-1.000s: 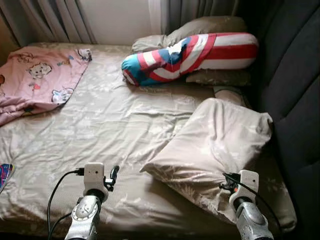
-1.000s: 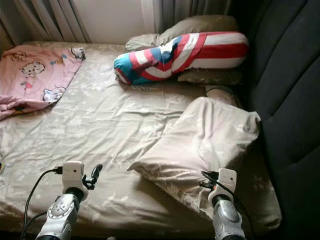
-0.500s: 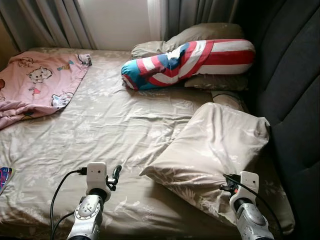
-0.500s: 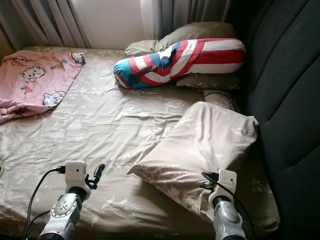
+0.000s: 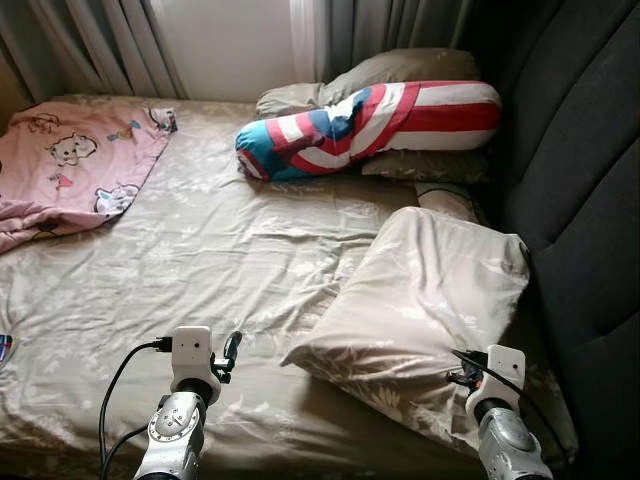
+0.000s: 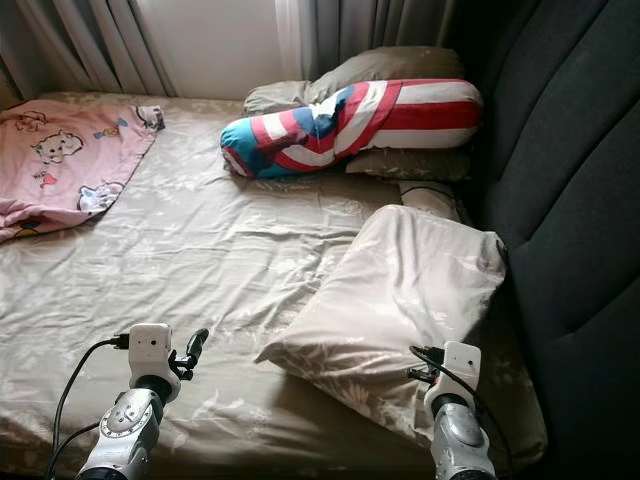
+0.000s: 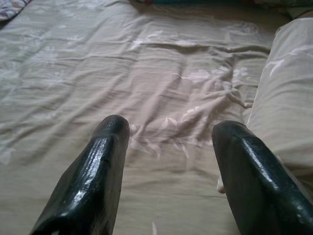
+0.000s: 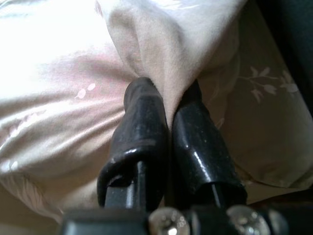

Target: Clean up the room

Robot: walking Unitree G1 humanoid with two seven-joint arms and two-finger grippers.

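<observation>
A beige floral pillow [image 5: 420, 300] lies askew on the right side of the bed, one corner raised. My right gripper [image 8: 168, 105] is shut on a fold of that pillow [image 8: 161, 54] at its near edge; the right arm [image 5: 500, 420] shows below it. My left gripper [image 7: 168, 129] stands open just above the bed sheet [image 7: 146, 73], with the pillow's edge [image 7: 288, 103] beside one finger. A red, white and blue striped bolster [image 5: 370, 115] rests at the head of the bed on two flat pillows [image 5: 400, 70].
A pink cartoon blanket [image 5: 70, 165] is bunched at the far left of the bed. A dark padded headboard [image 5: 580, 200] runs along the right side. Grey curtains [image 5: 100, 45] hang behind. A small colourful item [image 5: 4, 346] lies at the left edge.
The camera has shifted slightly, so the scene sits a bit lower and further left. The pillow's raised part has settled a little; only the right gripper holds it, as before.
</observation>
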